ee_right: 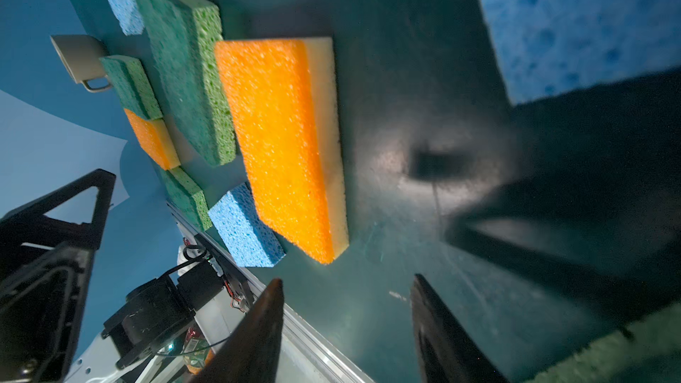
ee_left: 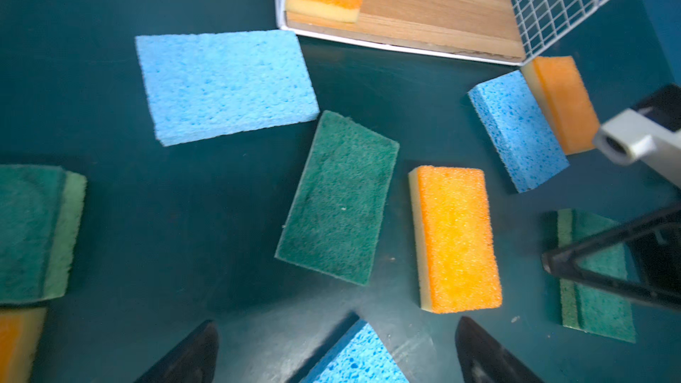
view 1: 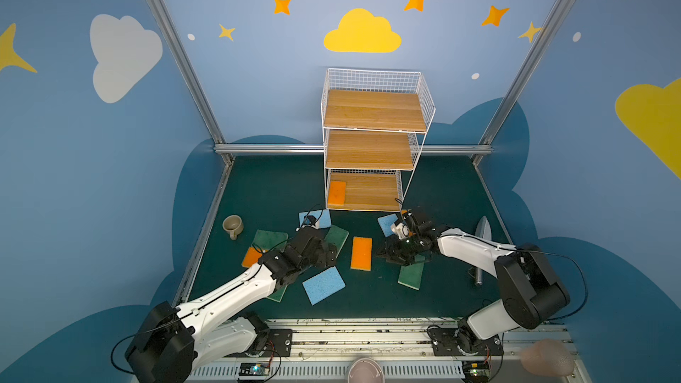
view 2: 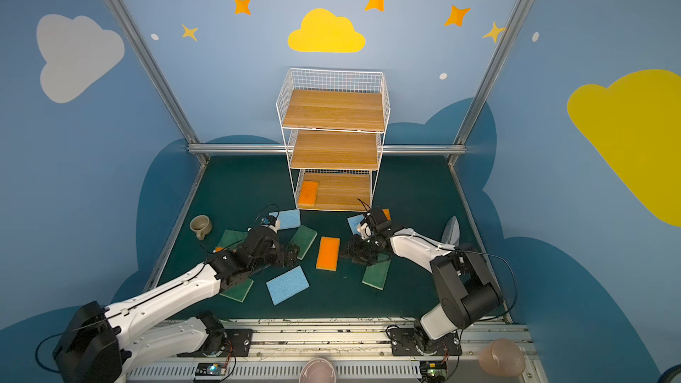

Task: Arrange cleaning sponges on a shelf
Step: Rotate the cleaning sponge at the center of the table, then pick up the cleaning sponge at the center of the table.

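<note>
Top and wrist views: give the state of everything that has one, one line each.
Left gripper: open, empty.
Right gripper: open, empty.
Shelf: upright, top two tiers bare.
Orange sponge on bottom tier: flat, orange side up.
Blue sponge at left gripper: flat on table, not gripped.
Beige cup: upright on table.

White arm links (view 1: 228,289), black joints (view 1: 530,289), black cables (view 1: 586,289), dark fingers (ee_left: 191,355)

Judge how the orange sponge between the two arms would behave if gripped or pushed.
The orange sponge looks porous and foamy, so it is probably light and would squash between jaws. Lying flat on its broad face on the mat, it should slide when pushed, not roll or tip.
</note>
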